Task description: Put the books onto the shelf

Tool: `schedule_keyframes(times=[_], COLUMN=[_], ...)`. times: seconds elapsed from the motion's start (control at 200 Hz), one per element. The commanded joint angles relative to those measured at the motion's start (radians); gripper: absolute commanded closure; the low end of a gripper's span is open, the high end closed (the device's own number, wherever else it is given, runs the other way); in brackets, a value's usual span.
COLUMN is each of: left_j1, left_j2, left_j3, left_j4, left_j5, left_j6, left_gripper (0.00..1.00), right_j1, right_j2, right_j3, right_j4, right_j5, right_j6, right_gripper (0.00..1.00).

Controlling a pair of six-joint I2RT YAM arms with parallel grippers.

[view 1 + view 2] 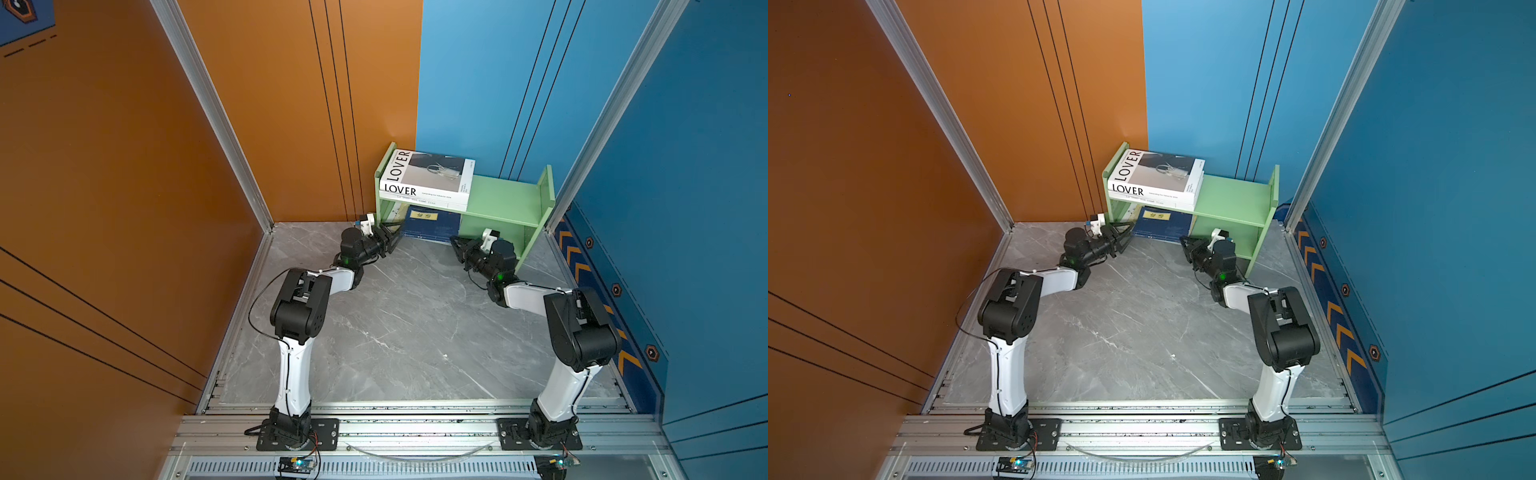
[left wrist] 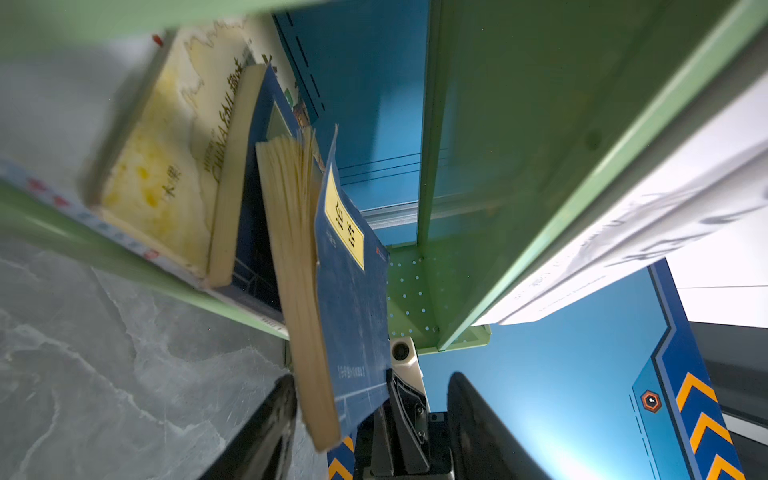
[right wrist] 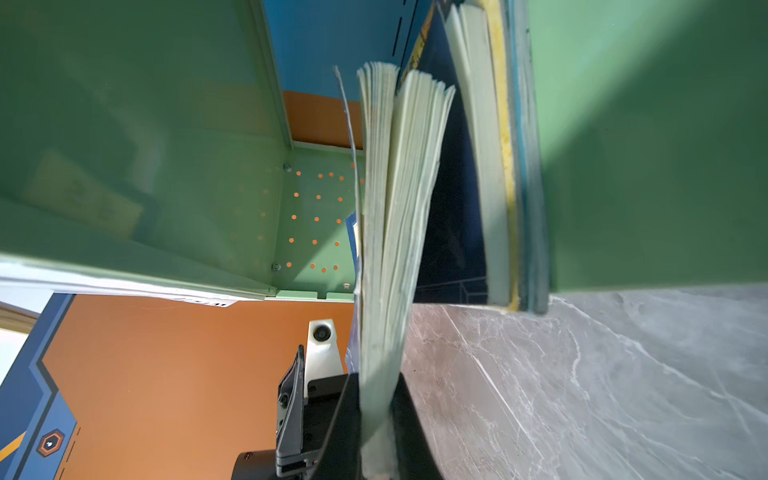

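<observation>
Left wrist: navy book (image 2: 353,311) before shelf (image 2: 519,124)

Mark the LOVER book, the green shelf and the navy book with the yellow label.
LOVER book (image 1: 432,172): a top view, on its front cover.
green shelf (image 1: 500,195): a top view, bare upper board.
navy book (image 2: 353,299): left wrist view, on its blue cover.

We counted two white books (image 1: 428,174), two navy books (image 2: 353,291), one yellow book (image 2: 158,166), one teal book (image 3: 530,166) | one shelf (image 1: 503,195) | two grippers: left gripper (image 1: 397,235), right gripper (image 1: 454,240)
</observation>
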Motion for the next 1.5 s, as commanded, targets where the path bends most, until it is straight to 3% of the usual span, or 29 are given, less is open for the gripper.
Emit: schedule_keyframes(times=[0.0,0.14,0.676,1.492], left_j1=[0.003,-0.025,-0.124,-0.152], left_j2=[-0.083,-0.126,-0.085,0.002], left_j3=[-0.04,-0.069,0.052,0.183], left_j4=[-0.051,-0.14,-0.368,-0.427], left_j5=[-0.079,-0.139,-0.243,-0.29], left_j6=[0.085,0.139,0.175,0.157], left_gripper=[0.39,0.39,0.49,0.67], right_j1=[0.01,0.016,0.022,0.018], right_j2=[0.011,0.02,0.07,0.086], right_j3=[0.011,0.01,0.022,0.032], right_j4=[0.093,0.103,0.207,0.266], right_j5=[0.028,0.044,0.049,0.007], right_j6=[0.008,0.006,0.04,0.057], right_gripper=[0.96,0.96,0.95,0.95])
